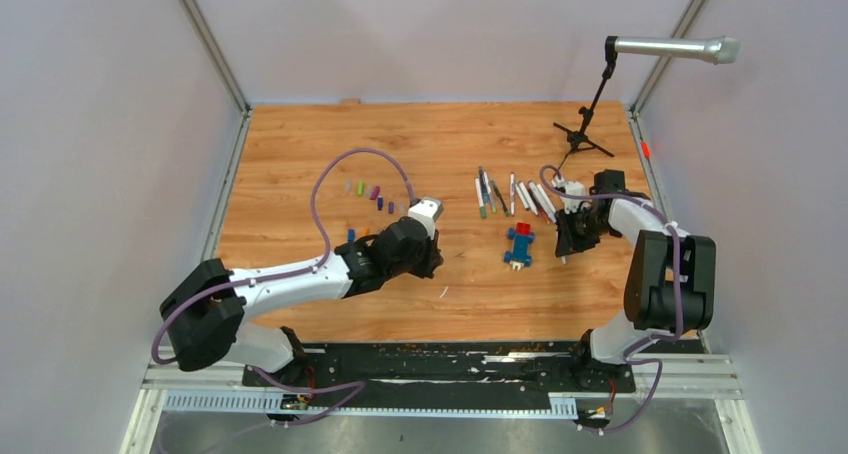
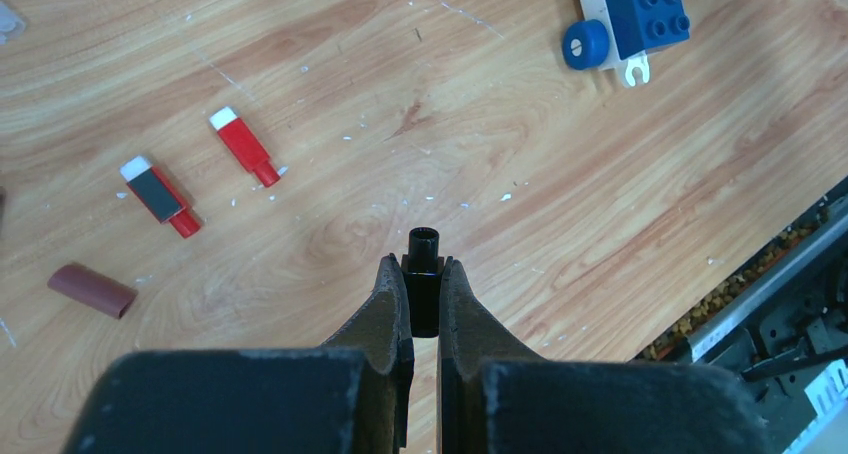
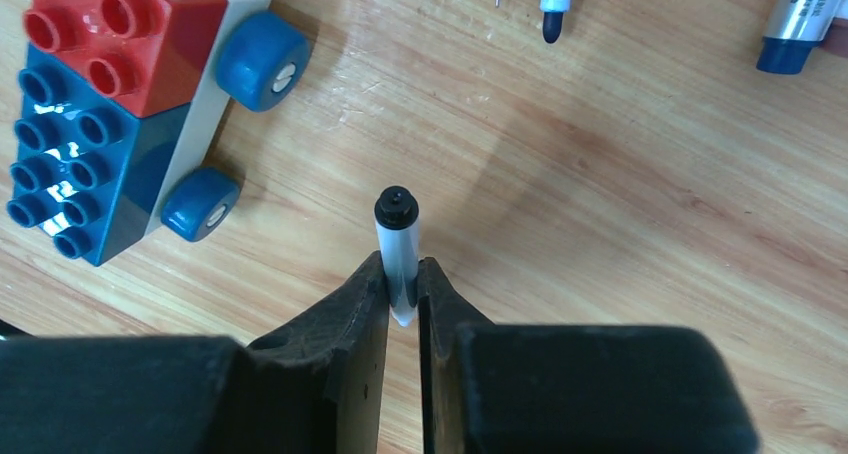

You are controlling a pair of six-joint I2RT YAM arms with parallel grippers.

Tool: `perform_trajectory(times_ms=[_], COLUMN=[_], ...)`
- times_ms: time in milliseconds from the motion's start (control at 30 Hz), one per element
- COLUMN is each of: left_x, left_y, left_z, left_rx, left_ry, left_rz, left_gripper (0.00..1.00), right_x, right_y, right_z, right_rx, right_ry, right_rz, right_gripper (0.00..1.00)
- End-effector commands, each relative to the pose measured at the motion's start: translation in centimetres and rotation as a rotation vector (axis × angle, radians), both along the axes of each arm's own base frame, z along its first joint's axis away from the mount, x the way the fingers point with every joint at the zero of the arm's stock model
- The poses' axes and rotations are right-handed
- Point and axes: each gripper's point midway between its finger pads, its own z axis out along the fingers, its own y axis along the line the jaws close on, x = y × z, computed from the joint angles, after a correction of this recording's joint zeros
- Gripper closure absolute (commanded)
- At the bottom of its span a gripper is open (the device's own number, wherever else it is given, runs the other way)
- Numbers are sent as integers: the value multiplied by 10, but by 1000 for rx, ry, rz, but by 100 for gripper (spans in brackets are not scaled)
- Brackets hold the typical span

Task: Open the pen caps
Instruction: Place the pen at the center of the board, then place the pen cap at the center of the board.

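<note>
The left end effector (image 2: 424, 266) is shut tight on a small black cap (image 2: 424, 244), which is held well above the worktop (image 2: 560, 204). The right end effector (image 3: 402, 274) is closed on a white pen (image 3: 396, 236), and the pen's black end points away from it. The cap and the pen are held well apart, one by each arm, so this cap seems to be off its pen already.

Next, the cap should likely be put down by the other loose caps, and the pen laid with the other pens. For that, the fingers need to be opened low and gently, so nothing rolls away. Then a pen with its cap on must be found; whether one is left cannot be told for sure.

Near the left arm, a brown cap (image 2: 92, 290) and two short red pieces (image 2: 243, 146) are lying flat. A blue and red block car (image 3: 110, 104) is parked between the arms. Farther off, a bunch of pens (image 1: 515, 196) is spread out on the right, and a row of caps (image 1: 374, 192) is set out on the left. The worktop is light brown wood with small white specks. At the far right corner a black stand (image 1: 590, 114) is seen. Pale, plain walls are seen on three sides.
</note>
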Motion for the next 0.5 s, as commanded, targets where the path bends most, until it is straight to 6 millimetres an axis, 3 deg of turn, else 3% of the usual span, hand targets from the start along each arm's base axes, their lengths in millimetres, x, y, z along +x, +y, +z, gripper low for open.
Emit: perform_trajectory(times_ms=[0, 200, 467], left_x=[14, 21, 29], left_y=[-2, -4, -8], left_z=[6, -4, -14], left_rx=[35, 78, 112], left_ry=[-37, -21, -11], left_rz=[24, 30, 40], left_gripper=[100, 99, 98], right_x=[-2, -6, -6], right_y=[-5, -9, -9], right_z=[-10, -21, -18], right_rx=[-21, -41, -32], right_ry=[33, 88, 86], right_rz=[-13, -30, -34], right_gripper=[83, 77, 73])
